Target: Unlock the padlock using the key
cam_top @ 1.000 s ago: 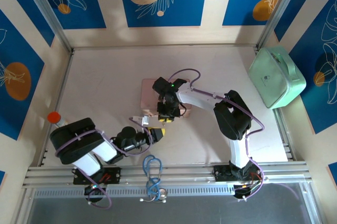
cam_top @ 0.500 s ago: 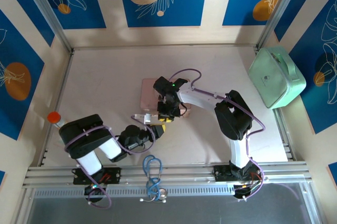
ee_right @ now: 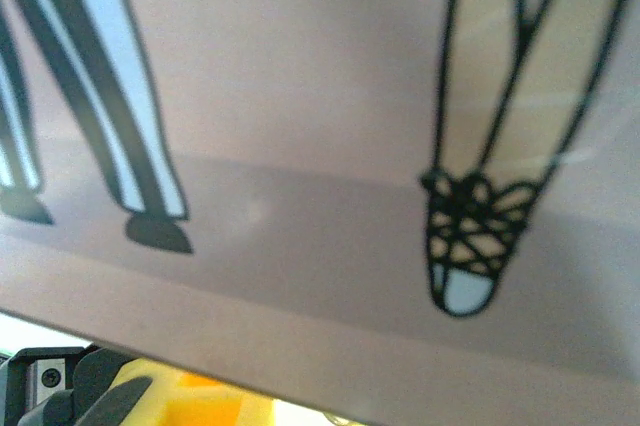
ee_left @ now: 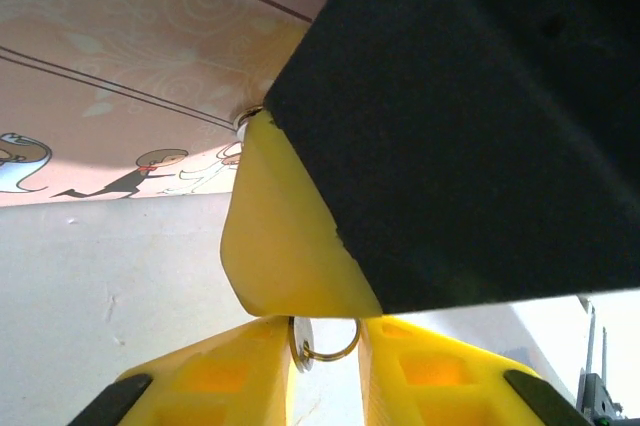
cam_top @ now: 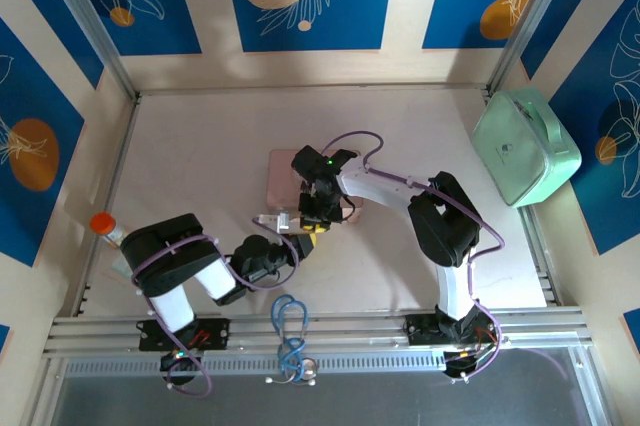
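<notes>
Records left gripper (ee_left: 325,328) closing on the key (ee_left: 299,342) at bottom centre, hard against right gripper (cam_top: 316,216). Cannot tell the latter's grip. Places padlock (ee_left: 246,119), seemingly a mere metal glint, at its fingertip beside the pink tin (ee_left: 120,46). Flags risks: key missing the keyway through misalignment; grippers colliding and jarring padlock loose.
</notes>
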